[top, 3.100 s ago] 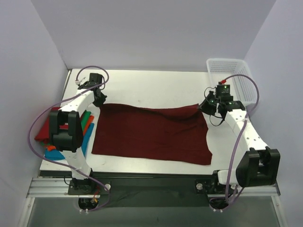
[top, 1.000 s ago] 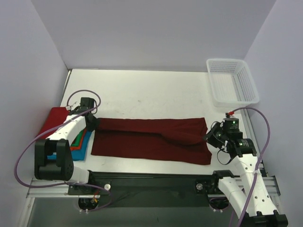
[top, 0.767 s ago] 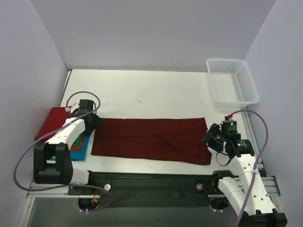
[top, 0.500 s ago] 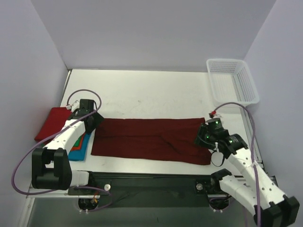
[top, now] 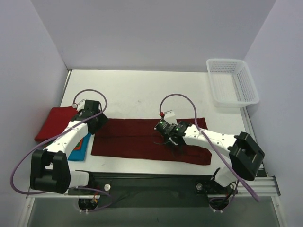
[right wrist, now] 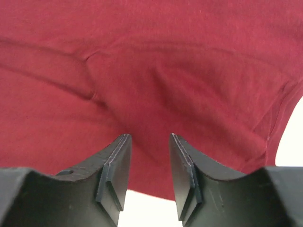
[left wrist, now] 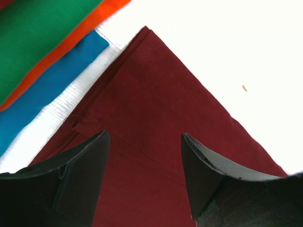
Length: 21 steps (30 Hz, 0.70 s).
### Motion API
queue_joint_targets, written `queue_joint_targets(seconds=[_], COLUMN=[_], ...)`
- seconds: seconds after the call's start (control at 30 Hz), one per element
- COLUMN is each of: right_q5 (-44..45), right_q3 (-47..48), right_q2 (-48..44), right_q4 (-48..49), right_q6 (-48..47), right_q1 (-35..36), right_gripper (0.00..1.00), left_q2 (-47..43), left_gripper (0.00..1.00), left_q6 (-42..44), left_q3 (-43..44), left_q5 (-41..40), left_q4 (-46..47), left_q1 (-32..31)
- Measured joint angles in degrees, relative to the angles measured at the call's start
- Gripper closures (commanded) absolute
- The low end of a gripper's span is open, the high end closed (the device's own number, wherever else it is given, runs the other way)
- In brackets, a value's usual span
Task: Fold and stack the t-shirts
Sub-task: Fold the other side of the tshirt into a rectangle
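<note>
The dark maroon t-shirt (top: 137,142) lies flat as a long folded band across the near half of the table. My left gripper (top: 98,123) hangs open over its far left corner (left wrist: 161,118), with nothing between the fingers (left wrist: 85,161). My right gripper (top: 166,129) is open over the shirt's middle (right wrist: 165,71), and its pads (right wrist: 116,161) are empty. At the left edge lies a bright red t-shirt (top: 54,122) with green (left wrist: 42,33), orange (left wrist: 94,19) and blue (left wrist: 42,104) folded t-shirts beside it.
A white mesh basket (top: 232,82) stands at the far right corner. White walls close in on the left, back and right. The right arm stretches from its base leftward across the shirt's near right part.
Both grippers have opened and let go of the maroon shirt, which now lies folded in half lengthwise. The right arm swung left from the shirt's right end to its middle.
</note>
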Motion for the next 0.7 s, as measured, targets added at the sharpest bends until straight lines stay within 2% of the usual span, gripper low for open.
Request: queue_joint_targets(seconds=[0.33,0.7], right_q5=[2.3,0.6], right_q3=[1.7,-1.8], right_q2=[8.3,4.7], right_q4=[2.6,4.0], right_q6=[-3.9,-3.0], right_q1=[0.0,0.9], right_gripper=[0.63,0.62], left_q2=[-2.4,-2.9], left_gripper=[0.29,0.30], left_q6=[0.6,1.5], left_q3=[-1.6,-2.5], left_q5=[0.8,2.1], left_q4=[0.6,2.0], left_q1=[-1.0,-2.0])
